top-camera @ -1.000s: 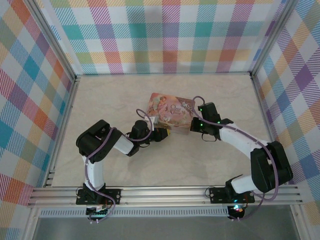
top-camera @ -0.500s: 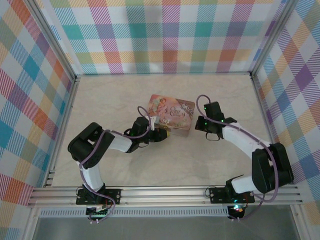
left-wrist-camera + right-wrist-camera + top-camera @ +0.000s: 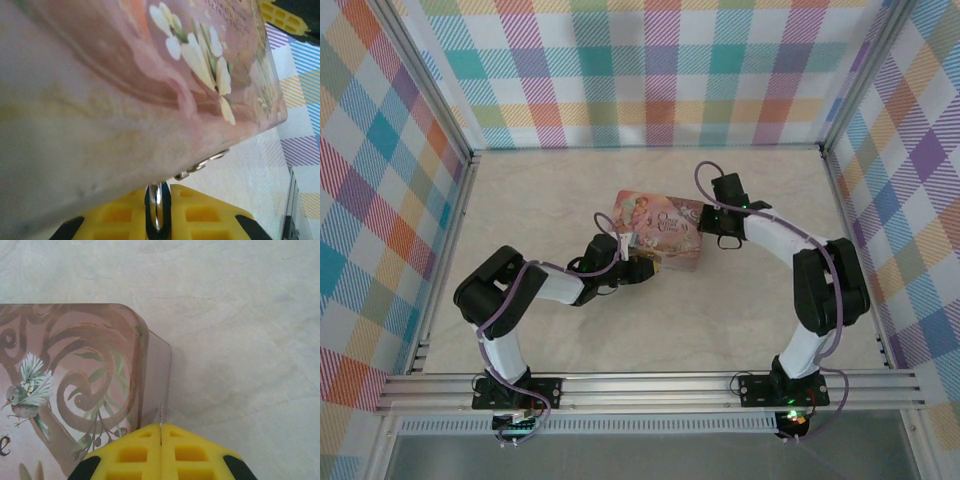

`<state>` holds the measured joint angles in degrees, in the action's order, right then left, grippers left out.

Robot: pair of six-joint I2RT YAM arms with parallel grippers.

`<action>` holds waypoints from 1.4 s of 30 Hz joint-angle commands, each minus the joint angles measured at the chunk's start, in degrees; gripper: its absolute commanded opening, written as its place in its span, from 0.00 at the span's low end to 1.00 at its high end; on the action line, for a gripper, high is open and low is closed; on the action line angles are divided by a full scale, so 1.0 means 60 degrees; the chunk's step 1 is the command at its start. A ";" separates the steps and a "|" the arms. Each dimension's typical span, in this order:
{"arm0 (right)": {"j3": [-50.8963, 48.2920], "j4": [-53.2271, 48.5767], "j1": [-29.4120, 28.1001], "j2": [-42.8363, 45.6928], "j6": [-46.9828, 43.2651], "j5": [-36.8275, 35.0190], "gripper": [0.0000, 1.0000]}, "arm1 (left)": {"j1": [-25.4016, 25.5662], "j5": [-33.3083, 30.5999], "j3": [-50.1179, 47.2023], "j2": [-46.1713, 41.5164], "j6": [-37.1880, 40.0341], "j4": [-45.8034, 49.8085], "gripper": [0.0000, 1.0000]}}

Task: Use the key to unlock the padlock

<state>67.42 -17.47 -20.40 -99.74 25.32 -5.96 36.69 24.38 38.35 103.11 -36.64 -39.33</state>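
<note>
Since both arms meet at the pink tin (image 3: 660, 225), I log this as the lining-up step: lock in one claw, key in the other, the two not yet mated.

Left side. The left claw (image 3: 628, 266) sits at the tin's near-left corner, and the tin lies about mid-bench (image 3: 540, 190). On the left wrist camera the tin's flowered wall looms close. Between the yellow pads (image 3: 115, 215) a thin bright metal loop is pinched. I take it for the shackle of the padlock (image 3: 157, 212). The dark body is hidden, so I can't confirm that. This claw is clenched on it. A small metal link (image 3: 200, 166) pokes out under the tin's lower edge just beside it; whether it joins the lock I cannot tell.

Right side. The right claw (image 3: 708, 222) is at the tin's right edge, toward the far-right corner of the bench. Its wrist camera shows the fingers pressed together with a thin metal sliver standing out between them, edge-on. I judge that to be the key (image 3: 160, 415), gripped tight. It points at the tin's rounded corner, not at any keyhole I can see.

Next move, as I read it:
- Bring the right claw round to the near-left corner.
- Turn the key flat to the keyhole.
- Keep the left claw firm while the key enters.

Alignment will be fiddly; both parts are tiny.
</note>
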 commanded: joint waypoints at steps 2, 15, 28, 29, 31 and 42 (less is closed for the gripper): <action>0.0785 0.0161 0.0003 -0.0653 -0.0543 0.0740 0.00 | 0.0278 0.0052 0.0106 0.0249 -0.0311 -0.0043 0.16; 0.1239 -0.0831 0.0471 -0.0629 -0.1027 0.0606 0.00 | 0.0446 -0.0880 0.0388 0.0889 -0.1569 -0.1060 0.17; -0.1273 -0.0298 0.1122 0.3177 -0.0324 0.2120 0.00 | 0.0499 -0.0900 0.0945 0.0627 -0.1833 -0.0480 0.16; -0.1478 -0.0169 0.1158 0.3543 -0.0272 0.2412 0.00 | 0.0506 -0.0900 0.0971 0.0602 -0.1836 -0.0421 0.16; -0.1912 -0.0006 0.1189 0.4405 -0.0091 0.2767 0.00 | 0.0506 -0.0875 0.1048 0.0550 -0.1849 -0.0249 0.16; -0.2729 0.0239 0.1218 0.7716 -0.0215 0.5361 0.00 | 0.0507 -0.0652 0.1832 0.0536 -0.1730 0.0481 0.15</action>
<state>52.05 -18.39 -13.45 -56.36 23.73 19.59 39.09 18.33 46.72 107.09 -46.17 -35.97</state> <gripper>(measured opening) 0.059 0.152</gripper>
